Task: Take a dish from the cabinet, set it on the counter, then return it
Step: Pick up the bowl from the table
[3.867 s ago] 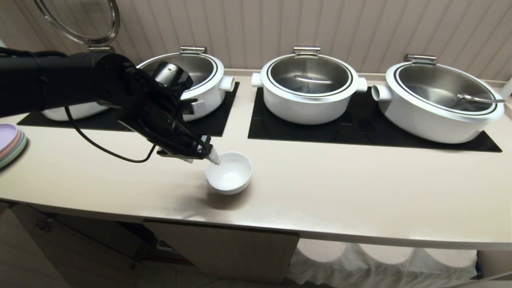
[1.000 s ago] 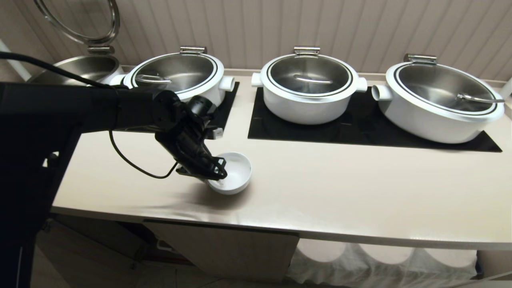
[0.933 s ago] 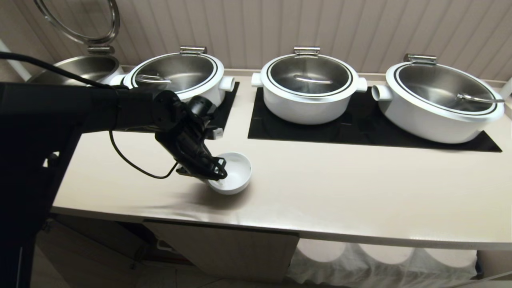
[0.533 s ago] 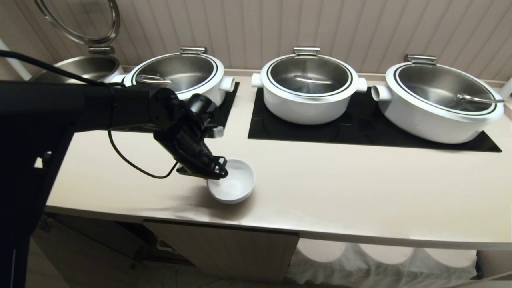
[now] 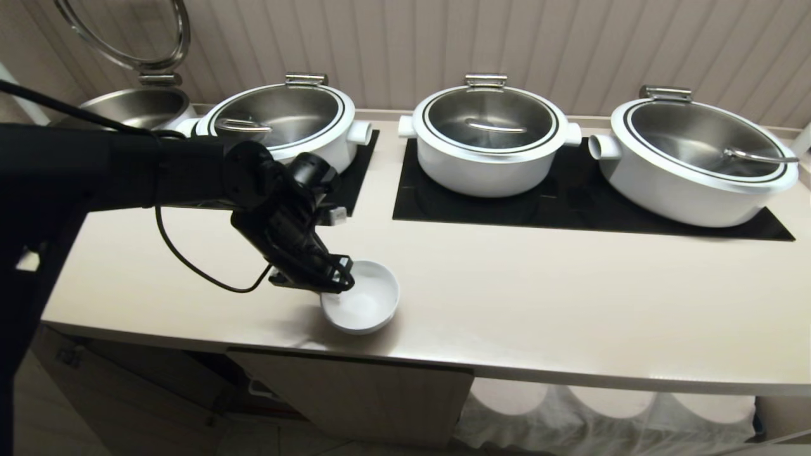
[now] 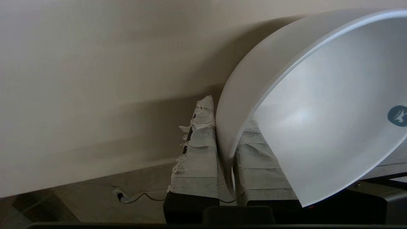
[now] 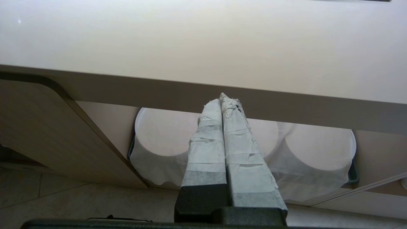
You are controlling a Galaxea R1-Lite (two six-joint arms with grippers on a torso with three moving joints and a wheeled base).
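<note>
The dish [image 5: 364, 307], a small white bowl, is tilted close over the counter [image 5: 538, 297] near its front edge. My left gripper [image 5: 339, 284] is shut on the dish's near-left rim. In the left wrist view one taped finger [image 6: 198, 152] presses the outside of the dish [image 6: 318, 127] wall and the other sits inside it. Below the counter edge, the cabinet's plain door [image 5: 367, 392] stands ajar. My right gripper [image 7: 222, 101] is parked shut and empty under the counter's front edge [image 7: 203, 92], outside the head view.
Three lidded white pots [image 5: 491, 136] stand on black panels [image 5: 570, 209] at the back. An open pot [image 5: 136, 104] with raised lid is at the far left. Cloth-covered white stacks [image 5: 570, 405] sit below the counter on the right.
My left gripper has shut on the dish's rim, tipped it up and drawn it a little toward the counter's front edge. The right arm has not moved.
</note>
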